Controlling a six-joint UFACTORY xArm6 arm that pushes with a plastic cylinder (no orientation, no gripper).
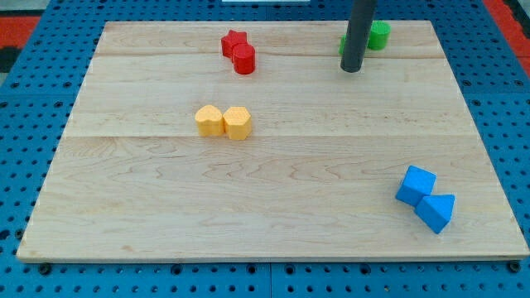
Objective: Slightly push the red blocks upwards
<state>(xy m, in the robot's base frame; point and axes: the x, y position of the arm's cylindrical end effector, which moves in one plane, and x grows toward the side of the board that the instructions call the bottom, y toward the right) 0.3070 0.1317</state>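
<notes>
Two red blocks touch each other near the view's top, left of centre: a red star-shaped block (233,42) and a red rounded block (244,60) just below and right of it. My tip (351,69) is the lower end of the dark rod at the view's top right. It stands well to the right of the red blocks, at about the height of the rounded one, and touches neither. The rod covers part of a green block (378,35) behind it.
Two yellow blocks (224,122) sit side by side left of the board's centre. Two blue blocks, a cube (416,185) and a wedge-like one (436,211), lie at the view's bottom right. The wooden board (265,240) rests on a blue pegboard.
</notes>
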